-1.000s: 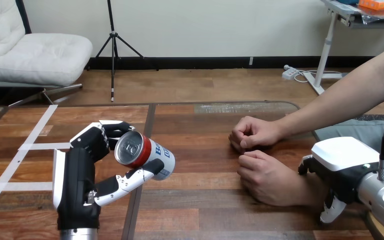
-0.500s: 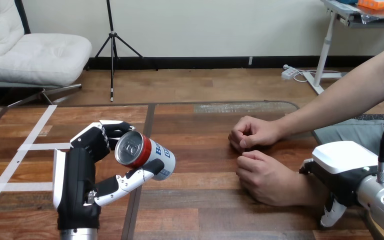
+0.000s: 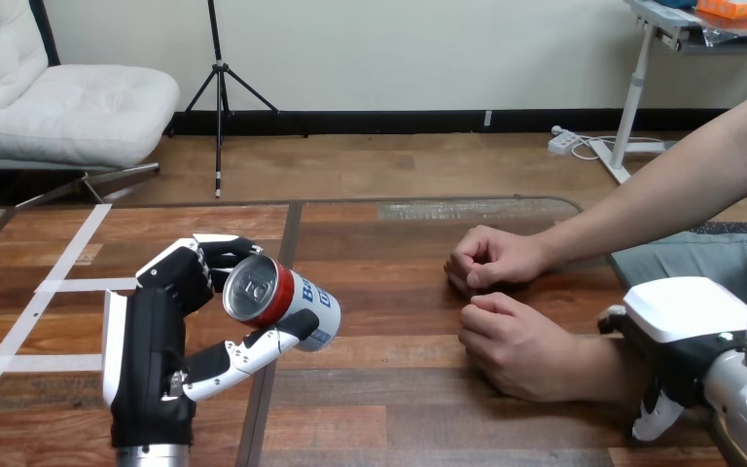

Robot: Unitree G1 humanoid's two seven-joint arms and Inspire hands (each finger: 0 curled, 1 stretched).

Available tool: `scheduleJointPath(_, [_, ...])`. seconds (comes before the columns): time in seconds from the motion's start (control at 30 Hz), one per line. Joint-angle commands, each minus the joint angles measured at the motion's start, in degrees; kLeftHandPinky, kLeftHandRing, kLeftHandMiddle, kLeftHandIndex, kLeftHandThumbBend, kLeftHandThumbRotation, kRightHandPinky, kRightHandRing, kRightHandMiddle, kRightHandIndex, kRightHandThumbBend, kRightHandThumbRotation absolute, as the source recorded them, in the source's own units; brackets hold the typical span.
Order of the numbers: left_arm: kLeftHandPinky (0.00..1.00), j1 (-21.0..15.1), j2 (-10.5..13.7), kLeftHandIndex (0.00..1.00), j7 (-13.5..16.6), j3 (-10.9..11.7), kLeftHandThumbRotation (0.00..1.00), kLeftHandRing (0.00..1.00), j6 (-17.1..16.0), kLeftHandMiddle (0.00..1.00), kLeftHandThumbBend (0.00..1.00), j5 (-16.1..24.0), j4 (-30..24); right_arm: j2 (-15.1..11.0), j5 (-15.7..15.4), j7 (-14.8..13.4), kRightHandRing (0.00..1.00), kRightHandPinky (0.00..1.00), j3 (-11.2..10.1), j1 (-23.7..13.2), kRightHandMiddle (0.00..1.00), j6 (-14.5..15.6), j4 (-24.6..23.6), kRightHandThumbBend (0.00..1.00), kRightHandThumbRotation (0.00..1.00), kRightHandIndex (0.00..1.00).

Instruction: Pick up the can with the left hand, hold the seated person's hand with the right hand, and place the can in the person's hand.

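Tape lines [image 3: 47, 285], white ones, are lying across the wooden table [image 3: 389, 409] well to the left of the can [image 3: 283, 296].

Moving right, the left hand [image 3: 155, 362] is coming up from the bottom edge, just left of the can, and it is gripping it. Its fingers [image 3: 216, 255] are curling over the can's far side and its thumb [image 3: 253, 348] is reaching along underneath, so the can is sitting pinched between them. The can is lying tipped on its side in that grip, its silver lid and red end facing the camera and its white body pointing away to the right. It is sitting at the left-centre of the table, well apart from the person.

Right of the can, across a stretch of bare wood, the person's two hands are resting on the table, both curled into loose fists. The person's farther hand [image 3: 491, 258] is sitting to the right of the can and a little beyond it. The person's nearer hand [image 3: 508, 342] is sitting to the right of the can and a little closer to the camera. The two fists are lying close together; whether they are touching, I cannot tell.

Furthest from the can, at the far right, the right hand [image 3: 686, 336] is coming in with its white back shell facing up. It is sitting right beside the wrist of the nearer hand. Whether it is touching or gripping that wrist, I cannot tell.
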Motion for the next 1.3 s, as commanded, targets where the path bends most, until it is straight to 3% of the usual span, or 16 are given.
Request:
scheduleJointPath(0.0, [0.42, -2.39, -0.10, 0.51, -0.20, 0.42, 0.00, 0.43, -1.32, 0.47, 0.77, -0.88, -1.40, 1.37, -1.11, -2.67, 0.89, 0.81, -0.80, -1.14, 0.91, 2.18, -3.10, 0.86, 0.11, 0.86])
scheduleJointPath(0.67, [0.43, -2.74, 0.03, 0.51, -0.77, 0.49, 0.00, 0.44, -1.95, 0.48, 0.77, -1.29, -0.80, 1.97, -1.17, -3.46, 0.85, 0.79, 0.47, -2.05, 0.86, 4.57, -2.11, 0.84, 0.13, 0.83])
scheduleJointPath(1.27, [0.42, -2.31, 0.01, 0.51, -0.39, 0.77, 0.00, 0.43, -1.03, 0.47, 0.77, -0.52, -1.52, 3.59, -0.55, -5.41, 0.68, 0.59, 1.40, -3.44, 0.73, 4.84, 0.96, 0.82, 0.04, 0.73])
